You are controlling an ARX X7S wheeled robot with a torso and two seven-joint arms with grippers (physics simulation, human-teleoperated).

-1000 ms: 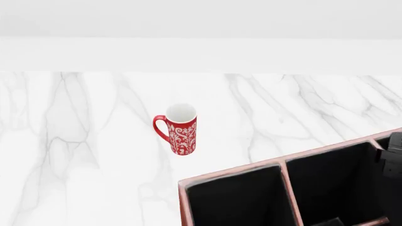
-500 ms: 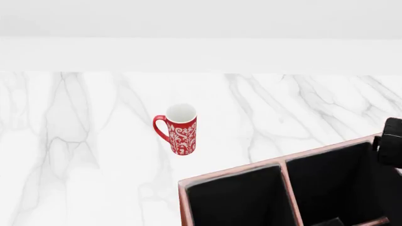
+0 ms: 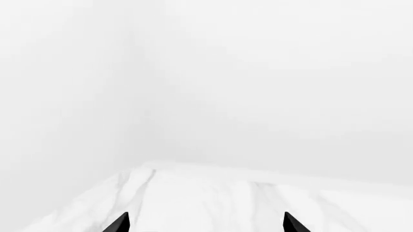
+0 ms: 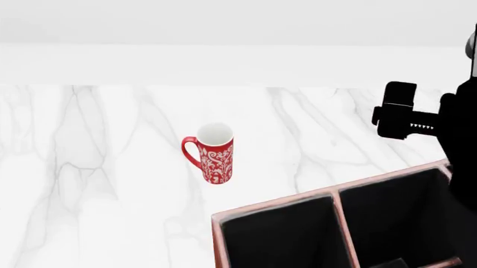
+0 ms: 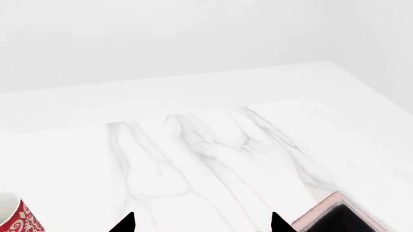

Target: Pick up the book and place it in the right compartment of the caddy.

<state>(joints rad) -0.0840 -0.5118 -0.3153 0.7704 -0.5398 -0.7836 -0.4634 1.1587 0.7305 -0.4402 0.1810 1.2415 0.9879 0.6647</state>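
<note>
Right gripper [image 5: 200, 226] risen, spread above caddy [image 4: 335, 196].

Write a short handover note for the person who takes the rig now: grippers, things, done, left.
Left gripper: open, empty, away from the work.
Right gripper: open, empty, raised over the caddy's right end.
Caddy: on the marble table, near the mug.
Book: not clearly seen; a dark shape low in the right compartment may be it.
Done: cannot confirm placement.
Left: check that compartment for the book.
</note>
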